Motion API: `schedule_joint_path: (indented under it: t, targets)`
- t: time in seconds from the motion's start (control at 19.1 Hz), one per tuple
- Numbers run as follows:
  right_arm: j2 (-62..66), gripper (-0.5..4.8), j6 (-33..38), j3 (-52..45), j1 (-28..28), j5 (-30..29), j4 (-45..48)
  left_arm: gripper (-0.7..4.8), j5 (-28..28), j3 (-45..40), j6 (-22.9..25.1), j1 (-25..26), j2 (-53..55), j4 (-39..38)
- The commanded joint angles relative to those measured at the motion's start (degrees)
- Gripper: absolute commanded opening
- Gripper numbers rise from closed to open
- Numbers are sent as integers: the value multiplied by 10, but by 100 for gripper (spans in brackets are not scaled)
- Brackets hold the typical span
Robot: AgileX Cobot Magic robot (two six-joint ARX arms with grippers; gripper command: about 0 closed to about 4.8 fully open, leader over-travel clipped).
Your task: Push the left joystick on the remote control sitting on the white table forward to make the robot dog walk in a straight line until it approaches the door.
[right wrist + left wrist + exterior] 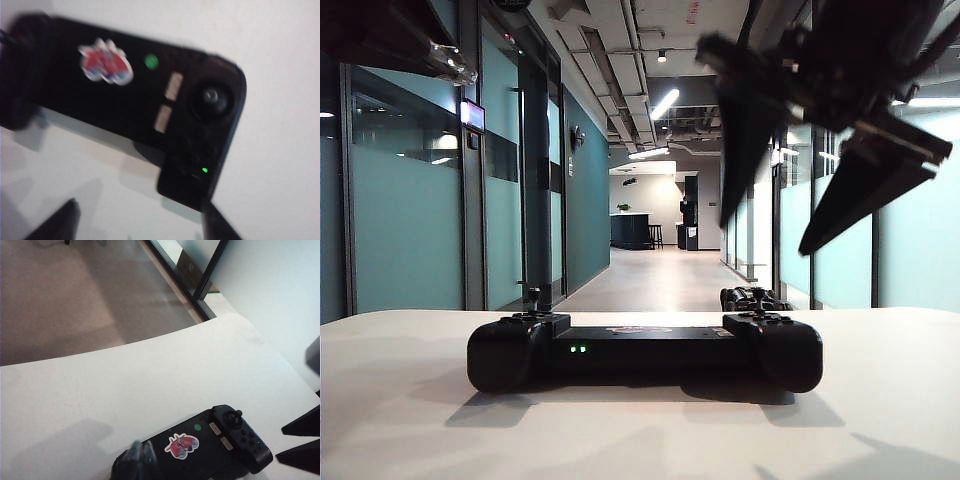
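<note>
My exterior camera sits low, almost level with the white table [880,400], and faces the remote control [645,352] head-on at close range, with a corridor stretching behind. My left wrist camera looks down obliquely from higher up and farther off; it takes in the table's far edge, the floor beyond and the remote control's right half. My right wrist camera looks nearly straight down from close range, blurred, filling its frame with nearly the whole remote control. All three views share the remote control's right thumbstick [210,96] end.
</note>
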Motion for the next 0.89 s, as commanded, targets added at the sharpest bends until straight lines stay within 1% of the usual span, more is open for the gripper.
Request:
schedule_joint_path:
  t: [0.05,0.21,0.37,0.47,0.78,0.89]
  targets:
    - [22,360,1,3,0,16,-18,-5,4,4,1,-1,0,6]
    - [44,360,1,2,0,31,-27,-5,4,4,1,-1,0,6]
    - [69,360,-1,3,-1,38,-16,-5,5,4,1,-1,0,5]
    - [91,360,-3,3,-1,40,-4,-5,18,4,1,-1,0,5]
    - [130,360,-3,2,-4,38,33,-5,19,4,1,-1,1,5]
    - [137,361,-4,2,-4,27,36,-5,19,4,1,-1,1,5]
